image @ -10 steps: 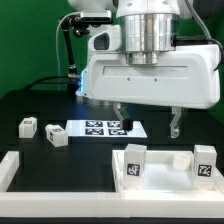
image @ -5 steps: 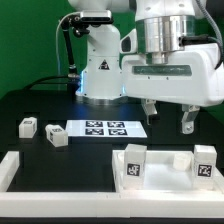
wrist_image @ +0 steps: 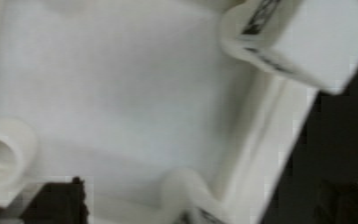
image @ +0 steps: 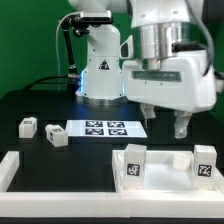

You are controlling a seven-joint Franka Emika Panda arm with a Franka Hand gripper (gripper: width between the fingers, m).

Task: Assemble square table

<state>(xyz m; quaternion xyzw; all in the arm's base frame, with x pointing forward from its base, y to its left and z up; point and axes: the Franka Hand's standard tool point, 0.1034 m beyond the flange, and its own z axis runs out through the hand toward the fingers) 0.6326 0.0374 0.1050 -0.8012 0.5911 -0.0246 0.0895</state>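
The square table top [image: 160, 183] lies on the black table [image: 40, 105] at about five o'clock in the exterior view, its raised rim facing up. Two tagged white block legs stand upright at it: the first leg [image: 135, 162] at the top's nine o'clock end, the second leg [image: 205, 162] at its three o'clock end. Whether they are fixed into the top or only rest there cannot be told.

In the wrist view the top's flat inside [wrist_image: 123, 90] fills most of the picture, with its rim [wrist_image: 265, 130], a round socket [wrist_image: 2, 160] and two tagged legs [wrist_image: 291, 45] at the rim, one only partly in view. Which leg is which cannot be told.

The gripper [image: 166, 122] hangs at twelve o'clock above the top, clear of it. Its two dark fingers [image: 182, 127] are spread apart with nothing between them.

The third leg [image: 28, 126] and fourth leg [image: 56, 136] lie loose on the black table near each other, at ten o'clock from the top and well apart from it. Between them and the gripper lies the marker board [image: 105, 128], flat, just beside the fourth leg.

A long white L-shaped rail [image: 12, 168] runs along the edge at seven o'clock and on across the front at six o'clock. The arm's white base [image: 98, 65] stands at twelve o'clock behind the marker board.
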